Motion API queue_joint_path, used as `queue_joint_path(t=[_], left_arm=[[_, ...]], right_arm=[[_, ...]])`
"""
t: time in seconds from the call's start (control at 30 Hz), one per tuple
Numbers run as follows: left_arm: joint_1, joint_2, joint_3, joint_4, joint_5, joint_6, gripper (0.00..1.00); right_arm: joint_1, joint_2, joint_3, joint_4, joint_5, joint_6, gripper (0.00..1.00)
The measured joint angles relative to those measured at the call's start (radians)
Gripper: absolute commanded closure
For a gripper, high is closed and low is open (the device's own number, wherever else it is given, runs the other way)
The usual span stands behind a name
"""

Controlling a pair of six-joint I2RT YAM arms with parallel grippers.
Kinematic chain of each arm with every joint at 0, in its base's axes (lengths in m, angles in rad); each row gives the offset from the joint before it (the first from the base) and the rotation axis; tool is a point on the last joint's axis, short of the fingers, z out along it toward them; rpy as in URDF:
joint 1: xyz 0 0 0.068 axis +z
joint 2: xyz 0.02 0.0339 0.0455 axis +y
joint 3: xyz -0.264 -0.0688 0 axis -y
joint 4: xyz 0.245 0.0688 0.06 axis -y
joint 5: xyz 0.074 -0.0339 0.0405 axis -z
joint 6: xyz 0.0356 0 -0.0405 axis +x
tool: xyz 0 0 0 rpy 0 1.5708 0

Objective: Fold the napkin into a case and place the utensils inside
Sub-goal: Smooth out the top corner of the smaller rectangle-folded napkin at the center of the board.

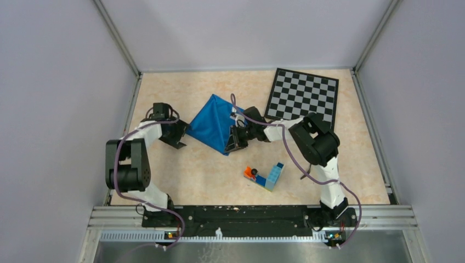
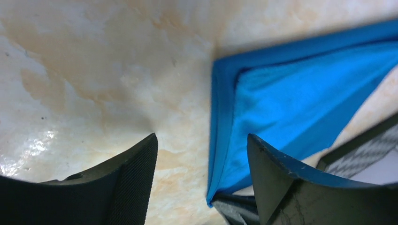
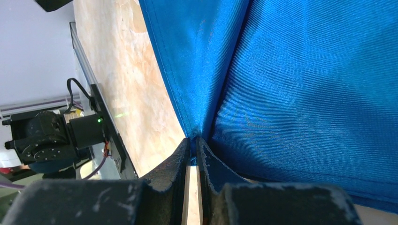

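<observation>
The napkin [image 1: 211, 124] is lying in the middle of the tabletop [image 1: 181, 175], near the chessboard [image 1: 303, 97]. Its edge is being pinched by the right tool [image 3: 193, 141], jaws nearly closed on cloth. The left tool [image 2: 202, 138] is being held wide and empty just beside a hemmed corner. For a clean fold, the pinched layer should be being drawn low and taut, edges being matched before release. The cloth is showing bright blue, faintly shiny, spread in a rough square. A utensil is being partly seen under the right arm.

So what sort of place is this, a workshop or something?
Probably a robotics lab's test cell: a left arm and right arm bolted to a metal rail at the table edge, plain walls around, and practice props: napkin, toy bricks, chessboard.
</observation>
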Motion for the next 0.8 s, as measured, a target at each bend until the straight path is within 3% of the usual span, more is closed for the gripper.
queue_joint_path(t=[0.13, 0.33, 0.67, 0.8], left_arm=[[-0.014, 0.079, 0.046, -0.025, -0.041, -0.087, 0.3], [-0.04, 0.13, 0.102, -0.029, -0.102, -0.183, 0.41], [-0.043, 0.189, 0.154, -0.027, -0.163, -0.233, 0.65], [-0.044, 0.211, 0.177, -0.022, -0.183, -0.226, 0.68]], right_arm=[[0.001, 0.0, -0.007, 0.019, 0.002, 0.004, 0.91], [0.002, 0.0, -0.007, 0.025, 0.003, 0.008, 0.92], [0.007, -0.001, -0.009, 0.027, 0.013, 0.006, 0.92], [0.021, -0.011, -0.008, 0.016, 0.04, -0.005, 0.92]])
